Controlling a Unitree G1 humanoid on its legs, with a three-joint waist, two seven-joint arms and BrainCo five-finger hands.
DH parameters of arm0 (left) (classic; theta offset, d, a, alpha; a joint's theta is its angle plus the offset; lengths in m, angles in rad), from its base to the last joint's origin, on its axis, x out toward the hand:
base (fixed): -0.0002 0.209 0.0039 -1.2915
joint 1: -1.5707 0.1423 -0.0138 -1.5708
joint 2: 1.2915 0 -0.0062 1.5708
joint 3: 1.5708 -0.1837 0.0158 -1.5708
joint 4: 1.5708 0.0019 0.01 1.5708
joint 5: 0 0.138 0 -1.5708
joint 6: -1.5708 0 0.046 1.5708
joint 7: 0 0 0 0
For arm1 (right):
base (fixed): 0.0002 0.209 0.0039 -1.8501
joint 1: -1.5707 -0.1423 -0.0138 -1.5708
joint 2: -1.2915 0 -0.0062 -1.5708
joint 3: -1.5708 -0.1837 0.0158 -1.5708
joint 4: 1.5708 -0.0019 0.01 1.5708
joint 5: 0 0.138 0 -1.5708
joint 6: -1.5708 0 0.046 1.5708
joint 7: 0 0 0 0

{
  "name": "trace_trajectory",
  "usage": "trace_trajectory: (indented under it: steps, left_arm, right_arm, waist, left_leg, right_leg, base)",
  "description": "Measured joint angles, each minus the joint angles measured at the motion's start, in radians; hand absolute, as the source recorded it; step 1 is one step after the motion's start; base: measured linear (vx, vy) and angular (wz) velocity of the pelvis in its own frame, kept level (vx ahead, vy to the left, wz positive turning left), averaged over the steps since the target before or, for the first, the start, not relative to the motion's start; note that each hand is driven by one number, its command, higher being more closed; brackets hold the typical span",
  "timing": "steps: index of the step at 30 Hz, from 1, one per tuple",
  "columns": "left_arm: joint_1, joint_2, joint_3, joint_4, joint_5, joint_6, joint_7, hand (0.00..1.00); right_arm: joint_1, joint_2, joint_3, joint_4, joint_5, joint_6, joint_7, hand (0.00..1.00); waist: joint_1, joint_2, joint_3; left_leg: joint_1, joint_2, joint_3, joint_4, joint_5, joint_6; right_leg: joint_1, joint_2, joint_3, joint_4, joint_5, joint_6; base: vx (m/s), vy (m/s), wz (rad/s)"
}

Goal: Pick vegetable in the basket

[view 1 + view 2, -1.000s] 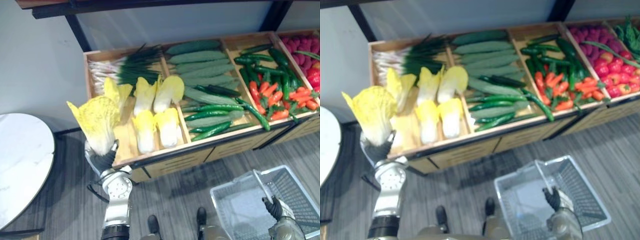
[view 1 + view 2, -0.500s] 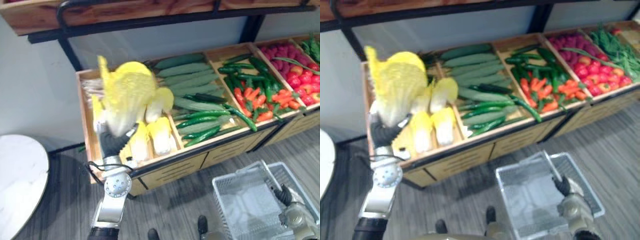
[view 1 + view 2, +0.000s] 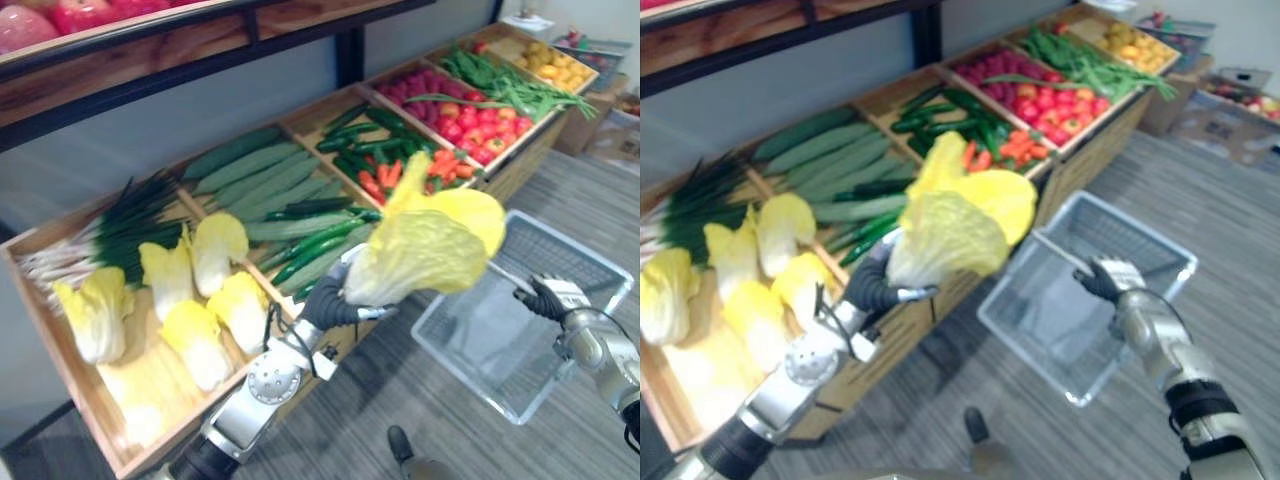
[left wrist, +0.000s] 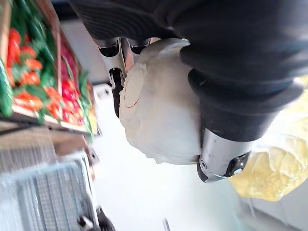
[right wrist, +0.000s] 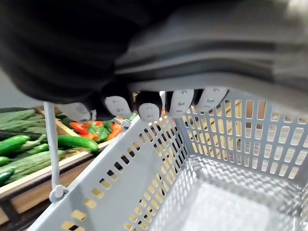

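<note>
The cabbage [image 3: 425, 250] is swung clear of the crate [image 3: 135, 385] and is now held, stem clenched in the left hand [image 3: 330, 300], with the basket [image 3: 470, 385] at four o'clock (handle clasped by the right hand [image 3: 545, 297]); only the drop is judged left.

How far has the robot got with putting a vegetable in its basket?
Done: a cabbage is up off the wooden shelf, gripped at its base by the left robot hand. In hand: it is held in the air near the basket, which the right robot hand holds by the handle. Left: lowering it in and letting go; the basket looks empty.
</note>
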Motion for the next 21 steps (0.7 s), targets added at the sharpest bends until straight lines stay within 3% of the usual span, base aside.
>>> trace_trajectory:
  steps: [8,21]
  left_arm:
    - [-0.091,0.081,-0.129,-0.048,-0.101,-0.011,-0.142,1.0]
    - [-0.12,0.115,-0.255,-0.05,-0.129,-0.012,-0.204,1.0]
  right_arm:
    - [-0.15,-0.041,0.189,-0.11,0.01,-0.068,0.043,1.0]
    - [-0.179,-0.123,0.238,-0.154,0.07,-0.073,0.071,1.0]
  waist:
    - [0.004,0.029,0.015]
    - [0.003,0.035,0.041]
  left_leg:
    - [-0.013,0.11,0.151,0.203,-0.106,-0.015]
    - [-0.008,0.146,0.215,0.273,-0.151,-0.025]
  right_leg:
    - [-0.055,0.054,0.07,0.045,0.0,0.0]
    - [-0.074,0.072,0.102,0.067,0.002,0.004]
  base:
    - [0.0,0.059,-0.36]
    - [-0.01,0.042,-0.09]
